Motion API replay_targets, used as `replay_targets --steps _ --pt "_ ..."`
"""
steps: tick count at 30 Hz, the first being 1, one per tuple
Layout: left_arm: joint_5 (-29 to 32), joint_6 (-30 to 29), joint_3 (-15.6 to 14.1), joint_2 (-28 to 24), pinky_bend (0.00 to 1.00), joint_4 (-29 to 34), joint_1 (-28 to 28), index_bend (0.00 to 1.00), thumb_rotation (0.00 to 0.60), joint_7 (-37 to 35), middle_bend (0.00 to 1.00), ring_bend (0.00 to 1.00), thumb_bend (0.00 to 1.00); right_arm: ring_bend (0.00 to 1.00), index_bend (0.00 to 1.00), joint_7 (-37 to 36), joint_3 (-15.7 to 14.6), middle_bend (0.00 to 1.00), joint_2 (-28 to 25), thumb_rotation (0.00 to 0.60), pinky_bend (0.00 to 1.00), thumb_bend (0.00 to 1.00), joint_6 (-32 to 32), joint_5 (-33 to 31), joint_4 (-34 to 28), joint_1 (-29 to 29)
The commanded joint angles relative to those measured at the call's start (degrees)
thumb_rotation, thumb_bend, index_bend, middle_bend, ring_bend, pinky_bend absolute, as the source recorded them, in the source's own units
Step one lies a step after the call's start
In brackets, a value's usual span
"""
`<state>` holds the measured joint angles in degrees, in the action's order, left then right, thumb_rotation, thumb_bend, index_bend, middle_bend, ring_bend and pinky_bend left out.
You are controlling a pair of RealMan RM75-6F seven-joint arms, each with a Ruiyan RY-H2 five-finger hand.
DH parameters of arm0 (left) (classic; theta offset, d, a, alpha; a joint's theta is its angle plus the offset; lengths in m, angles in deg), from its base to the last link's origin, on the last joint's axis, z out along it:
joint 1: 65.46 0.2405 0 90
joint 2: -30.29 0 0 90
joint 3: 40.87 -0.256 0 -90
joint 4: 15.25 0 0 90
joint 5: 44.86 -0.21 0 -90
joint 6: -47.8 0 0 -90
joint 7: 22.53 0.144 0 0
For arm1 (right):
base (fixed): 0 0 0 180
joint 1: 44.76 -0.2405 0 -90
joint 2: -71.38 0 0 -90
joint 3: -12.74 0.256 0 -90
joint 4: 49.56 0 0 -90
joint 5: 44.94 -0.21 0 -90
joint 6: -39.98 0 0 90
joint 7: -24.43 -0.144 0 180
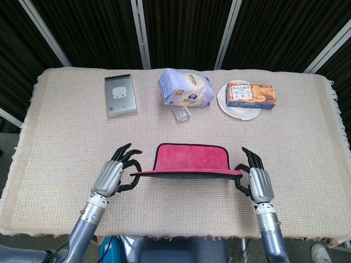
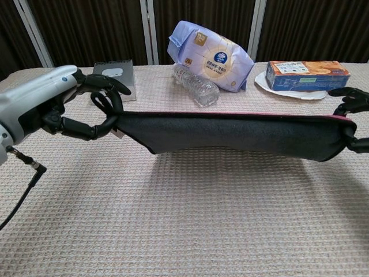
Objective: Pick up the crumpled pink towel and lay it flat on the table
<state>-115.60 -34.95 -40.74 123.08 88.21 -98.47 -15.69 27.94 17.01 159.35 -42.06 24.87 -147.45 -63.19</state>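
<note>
Left robot hand [image 2: 69,107] pinches towel [image 1: 189,160]; right robot hand [image 2: 353,118] pinches its other end.

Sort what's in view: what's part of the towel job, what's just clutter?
In the job:
- pink towel, stretched out above the table
- left hand, pinching one end
- right hand, pinching the other end

Clutter, along the far edge:
- grey box
- tissue pack
- plastic bottle
- biscuit box on white plate
</note>
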Motion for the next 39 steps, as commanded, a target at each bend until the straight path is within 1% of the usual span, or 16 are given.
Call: replay_targets --steps 1,6,14,29,37,39 --pt "-0.9 0.1 -1.2 0.4 0.02 -0.6 1.3 0.61 0.600 -0.5 0.20 0.00 0.67 0.00 0.63 -0.6 -1.1 0.09 0.2 0.600 0.00 0.70 0.0 1.0 1.0 1.0" --pt "-1.8 1.1 -2.3 1.1 0.02 -2.3 2.7 0.62 0.600 -0.9 0.20 0.00 0.67 0.00 0.63 -1.5 -2.1 0.09 1.1 0.600 0.00 0.70 0.8 1.6 3.0 2.0" --pt "-2.1 3.6 -2.3 3.6 0.02 -5.2 4.5 0.62 0.600 -0.3 0.20 0.00 0.67 0.00 0.63 -0.5 -2.9 0.09 3.4 0.600 0.00 0.70 2.3 2.6 5.1 3.0" --pt "-4.2 6.8 -3.0 6.5 0.02 -6.6 7.2 0.61 0.600 0.8 0.20 0.00 0.67 0.00 0.63 1.1 -4.8 0.09 5.4 0.600 0.00 0.70 4.7 3.5 7.1 5.4" --pt "-4.2 9.2 -3.7 6.8 0.02 -7.7 8.3 0.60 0.600 1.2 0.19 0.00 0.65 0.00 0.63 1.8 -5.0 0.09 6.0 0.600 0.00 0.70 5.4 4.1 7.7 6.3" --pt "-4.1 10.1 -3.9 6.6 0.02 -7.9 8.5 0.59 0.600 1.3 0.18 0.00 0.62 0.00 0.62 2.0 -5.2 0.09 6.2 0.600 0.00 0.70 5.8 4.1 8.1 6.5"
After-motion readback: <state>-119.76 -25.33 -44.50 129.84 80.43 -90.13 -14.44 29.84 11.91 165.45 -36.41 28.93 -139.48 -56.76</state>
